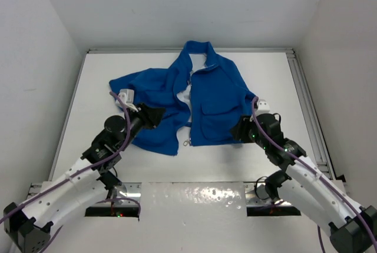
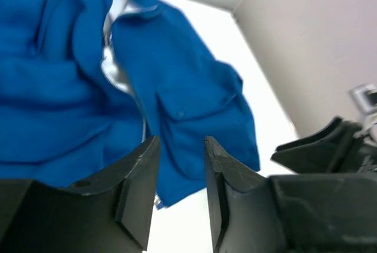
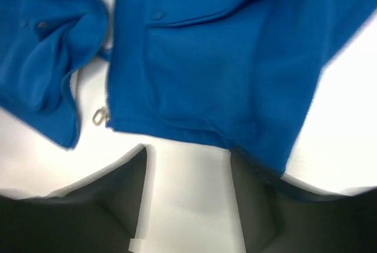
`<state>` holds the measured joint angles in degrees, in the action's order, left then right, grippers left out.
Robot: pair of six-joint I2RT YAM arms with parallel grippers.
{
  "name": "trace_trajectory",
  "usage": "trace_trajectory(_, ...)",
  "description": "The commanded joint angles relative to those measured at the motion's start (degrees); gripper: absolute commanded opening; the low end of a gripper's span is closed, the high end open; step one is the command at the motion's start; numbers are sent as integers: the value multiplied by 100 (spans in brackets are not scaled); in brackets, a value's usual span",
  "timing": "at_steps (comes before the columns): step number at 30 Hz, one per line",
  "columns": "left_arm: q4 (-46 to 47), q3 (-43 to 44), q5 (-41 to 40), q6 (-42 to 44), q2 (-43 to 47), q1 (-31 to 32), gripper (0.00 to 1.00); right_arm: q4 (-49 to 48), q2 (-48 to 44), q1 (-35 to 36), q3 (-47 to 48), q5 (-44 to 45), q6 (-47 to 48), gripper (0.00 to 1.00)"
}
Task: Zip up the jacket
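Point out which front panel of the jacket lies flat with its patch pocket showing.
The panel on the right arm's side: spread flat, pocket facing up, just ahead of the right hand. The other panel is bunched and folded over.

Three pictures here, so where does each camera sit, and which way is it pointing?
Top external: high behind the robot, looking down at the table and jacket; left arm and right arm show.
Left wrist: on the left arm, facing across the jacket; its open left gripper shows.
Right wrist: on the right arm, facing down at the hem and zipper pull; its open right gripper shows.
Shared: all three show the jacket's pocket.
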<state>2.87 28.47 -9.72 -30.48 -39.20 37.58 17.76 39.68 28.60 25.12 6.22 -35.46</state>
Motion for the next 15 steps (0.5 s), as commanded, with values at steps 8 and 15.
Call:
trace_trajectory(8, -761, -95, 40, -90, -386, 39, 5, -694, 531, 14, 37, -1280, 75, 0)
trace_trajectory(15, -1367, 202, -538, 60, -1114, 782, 0, -1168, 866, 32, -104, -1553, 22, 0)
